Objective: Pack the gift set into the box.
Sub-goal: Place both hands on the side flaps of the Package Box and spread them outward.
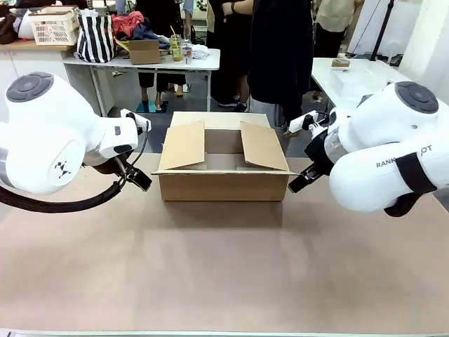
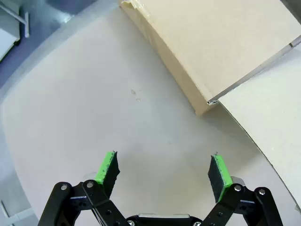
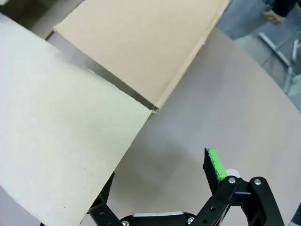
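Note:
The brown cardboard box (image 1: 223,184) stands mid-table with its two side flaps (image 1: 184,146) leaning inward over the opening. The gift set is out of view. My left gripper (image 1: 142,182) hangs just left of the box, low over the table. In the left wrist view it (image 2: 164,165) is open and empty, with the box wall (image 2: 221,47) ahead. My right gripper (image 1: 297,184) sits by the box's right side. In the right wrist view its green pad (image 3: 214,165) shows on one side, while a flap (image 3: 61,132) hides the other finger.
A person in dark clothes (image 1: 280,56) stands behind the box at the far edge. Farther back are a table with a striped bag (image 1: 95,36), a basket (image 1: 55,27) and a small cardboard box (image 1: 144,50). A white table (image 1: 351,77) stands at the right.

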Robot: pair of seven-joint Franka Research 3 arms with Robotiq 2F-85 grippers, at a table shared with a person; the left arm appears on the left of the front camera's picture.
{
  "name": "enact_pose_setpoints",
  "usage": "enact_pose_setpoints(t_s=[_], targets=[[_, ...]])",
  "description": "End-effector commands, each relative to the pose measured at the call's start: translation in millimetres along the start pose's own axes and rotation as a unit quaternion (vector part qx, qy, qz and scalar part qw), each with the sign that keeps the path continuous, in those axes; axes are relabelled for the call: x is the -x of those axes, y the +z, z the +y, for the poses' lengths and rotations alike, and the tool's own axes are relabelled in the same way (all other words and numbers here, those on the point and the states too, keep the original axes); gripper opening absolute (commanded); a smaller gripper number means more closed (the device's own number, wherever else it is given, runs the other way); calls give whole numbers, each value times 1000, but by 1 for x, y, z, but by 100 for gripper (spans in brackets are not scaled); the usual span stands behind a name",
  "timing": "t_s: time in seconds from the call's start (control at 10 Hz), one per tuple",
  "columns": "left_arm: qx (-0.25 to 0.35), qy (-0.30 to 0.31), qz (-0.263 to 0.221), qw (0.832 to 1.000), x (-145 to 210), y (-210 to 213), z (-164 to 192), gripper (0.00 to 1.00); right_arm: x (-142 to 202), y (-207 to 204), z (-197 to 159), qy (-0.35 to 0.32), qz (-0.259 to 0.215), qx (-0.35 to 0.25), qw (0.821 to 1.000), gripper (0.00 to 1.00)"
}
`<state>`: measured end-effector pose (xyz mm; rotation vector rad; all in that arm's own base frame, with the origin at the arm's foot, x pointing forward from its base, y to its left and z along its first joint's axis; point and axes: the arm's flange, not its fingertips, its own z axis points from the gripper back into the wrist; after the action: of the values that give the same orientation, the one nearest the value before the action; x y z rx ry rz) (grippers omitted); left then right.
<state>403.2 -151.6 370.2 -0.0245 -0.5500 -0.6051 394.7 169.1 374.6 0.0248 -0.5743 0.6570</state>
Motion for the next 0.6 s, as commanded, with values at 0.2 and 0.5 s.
enact_pose_setpoints(t_s=[0.2,0.5], targets=[[0,0,0,1000,0,0,0,100,0,0,0,0,-1,0,1000,100],[0,0,0,1000,0,0,0,100,0,0,0,0,-1,0,1000,100]])
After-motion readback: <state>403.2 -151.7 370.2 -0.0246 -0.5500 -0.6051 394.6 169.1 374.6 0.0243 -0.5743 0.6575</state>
